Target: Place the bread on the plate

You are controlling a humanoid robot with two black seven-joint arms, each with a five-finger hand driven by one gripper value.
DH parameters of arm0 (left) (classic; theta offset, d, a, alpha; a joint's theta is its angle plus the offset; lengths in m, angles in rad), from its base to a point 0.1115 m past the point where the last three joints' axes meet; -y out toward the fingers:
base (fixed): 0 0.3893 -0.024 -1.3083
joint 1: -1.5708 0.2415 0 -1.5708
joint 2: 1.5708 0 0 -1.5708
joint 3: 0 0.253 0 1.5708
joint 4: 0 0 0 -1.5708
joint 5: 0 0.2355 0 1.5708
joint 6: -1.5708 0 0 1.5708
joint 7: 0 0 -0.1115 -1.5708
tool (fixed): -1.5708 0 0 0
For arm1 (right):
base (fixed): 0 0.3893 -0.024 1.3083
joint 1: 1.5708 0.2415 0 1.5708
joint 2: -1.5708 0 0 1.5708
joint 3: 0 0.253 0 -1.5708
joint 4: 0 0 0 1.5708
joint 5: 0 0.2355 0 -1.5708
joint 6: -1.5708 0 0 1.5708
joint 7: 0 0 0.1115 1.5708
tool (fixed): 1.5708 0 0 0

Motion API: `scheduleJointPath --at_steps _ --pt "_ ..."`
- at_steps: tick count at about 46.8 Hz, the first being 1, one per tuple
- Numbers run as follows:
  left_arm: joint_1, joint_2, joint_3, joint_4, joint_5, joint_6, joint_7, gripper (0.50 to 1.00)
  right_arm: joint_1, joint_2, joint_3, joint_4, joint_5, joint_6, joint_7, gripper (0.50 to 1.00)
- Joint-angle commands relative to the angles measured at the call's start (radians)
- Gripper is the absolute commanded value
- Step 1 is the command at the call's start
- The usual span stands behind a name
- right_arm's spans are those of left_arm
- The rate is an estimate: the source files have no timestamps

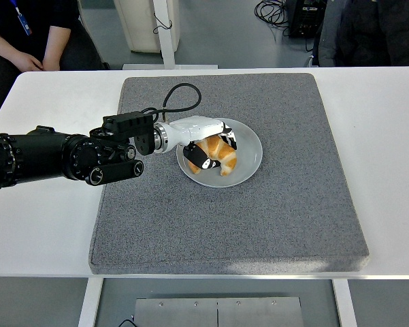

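A golden croissant [222, 157] lies on the left half of the round grey plate [252, 146], which sits on the grey mat. My left hand [210, 149], white with black fingertips, reaches in from the left and is curled over the croissant. The thumb is on its near left side and the fingers are over its top, so the left part of the bread is hidden. The black left forearm [61, 155] stretches across the mat's left edge. My right arm does not show.
The grey mat [286, 204] covers the middle of the white table [388, 136]. A black cable [180, 95] loops up behind the wrist. A person sits at the top left [34, 41], with another dark figure at the top right [378, 30].
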Motion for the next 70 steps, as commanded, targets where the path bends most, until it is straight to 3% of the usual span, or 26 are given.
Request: scheduleJointPath --at_steps 1,19,26,34,40,49,53,60,70 --pt "0.0 0.0 0.0 0.0 -0.007 0.0 0.0 0.693 0.0 0.0 0.0 0.0 0.002 0.0 0.0 1.0" --pt "0.0 0.018 -0.04 0.0 -0.015 -0.003 0.001 0.873 0.0 0.0 0.0 0.0 0.0 0.0 0.0 1.0" --pt "0.002 0.02 -0.051 0.0 -0.015 -0.004 0.004 0.908 0.0 0.0 0.0 0.0 0.0 0.0 0.0 1.0" --pt "0.0 0.037 -0.072 0.0 -0.015 -0.009 0.003 0.922 0.0 0.0 0.0 0.0 0.0 0.0 0.0 1.0" --pt "0.0 0.078 -0.183 -0.005 -0.034 -0.021 0.004 0.931 0.0 0.0 0.0 0.0 0.0 0.0 0.0 1.0" --pt "-0.003 0.164 -0.328 -0.005 -0.186 -0.138 0.01 0.948 0.0 0.0 -0.002 0.0 0.0 0.0 0.0 1.0" --pt "-0.006 0.205 -0.359 -0.005 -0.225 -0.162 0.012 0.948 0.0 0.0 -0.002 0.002 0.0 0.0 0.0 1.0" --pt "0.002 0.248 -0.424 -0.003 -0.289 -0.162 0.007 0.949 0.0 0.0 -0.002 0.005 0.0 0.0 0.0 1.0" --pt "0.057 0.274 -0.537 0.015 -0.51 -0.162 0.001 0.949 0.0 0.0 0.002 0.008 0.0 0.0 0.0 1.0"
